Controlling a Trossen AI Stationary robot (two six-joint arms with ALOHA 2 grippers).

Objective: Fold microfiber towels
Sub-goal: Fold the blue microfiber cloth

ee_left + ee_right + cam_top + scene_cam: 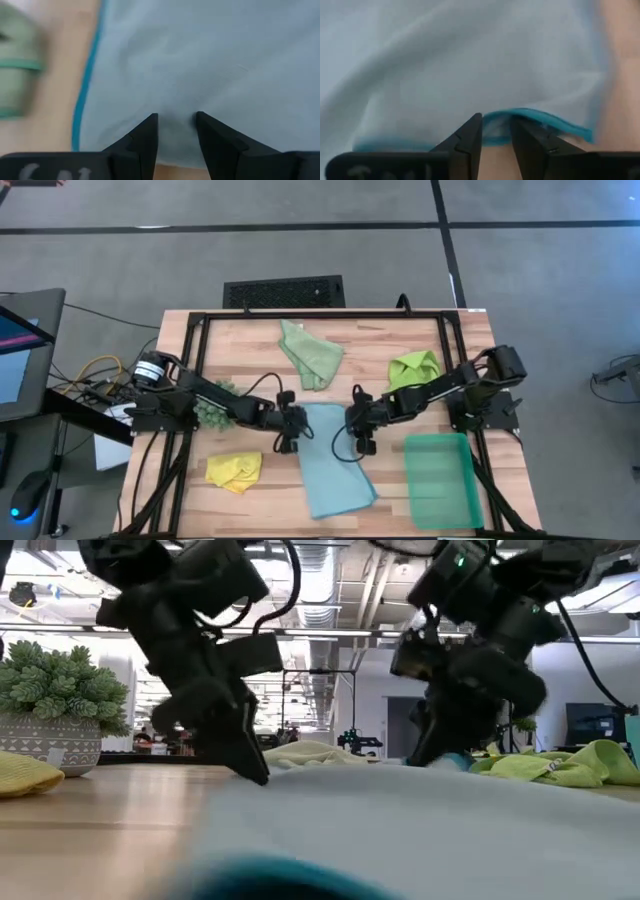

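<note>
Centre of wooden table (250,345): light blue towel (335,465), spread in one long flat panel, slightly askew, reaching from between the two grippers down toward the lower edge in the high view.

Left gripper (287,442): lowered at the towel's upper left corner, fingers parted, tips down at the cloth, nothing clamped. In the left wrist view, left gripper (176,120) just inside the towel's (200,60) edge, cloth lying flat and visible in the gap between the fingers. In the low view, tip (252,768) down at the cloth's edge.

Right gripper (362,445): lowered at the towel's upper right edge, released, fingers parted. In the right wrist view, right gripper (496,122) straddling the darker teal hem, towel (470,65) gently rumpled beyond. In the low view, gripper (432,752) low over the pale cloth (420,830).

Other towels, all apart from both grippers:
- pale sage green towel (311,355), crumpled, near the far edge, centre;
- lime green towel (414,368), bunched, far right, beside the right arm;
- yellow towel (235,471), crumpled, lower left, near the blue towel but not touching.

Also on the table: dark-green spiky plant (212,415) under the left arm; teal tray (437,438) at lower right, just beside the blue towel.
</note>
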